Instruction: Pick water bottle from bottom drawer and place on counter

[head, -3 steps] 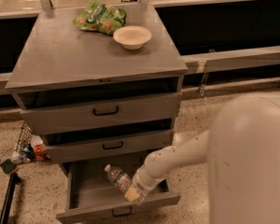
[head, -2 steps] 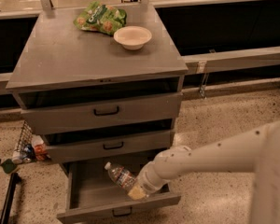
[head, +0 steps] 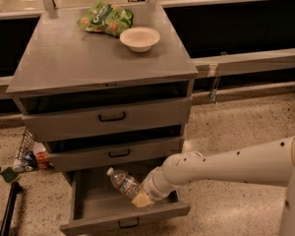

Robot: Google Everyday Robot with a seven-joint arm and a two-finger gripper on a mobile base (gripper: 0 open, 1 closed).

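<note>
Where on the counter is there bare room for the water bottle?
Free: the front and left of the counter, up to the bowl and green bag. Crowded: the back middle, where those two sit. The gripper is in the bottom drawer, at the water bottle.

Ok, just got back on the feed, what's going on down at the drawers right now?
The robot's arm is reaching down into the open bottom drawer. Its gripper is at the base end of the water bottle, which sits tilted inside the drawer with its white cap pointing up and to the left. The bottle has not reached the counter yet. The counter holds a white bowl and a green snack bag.
</note>
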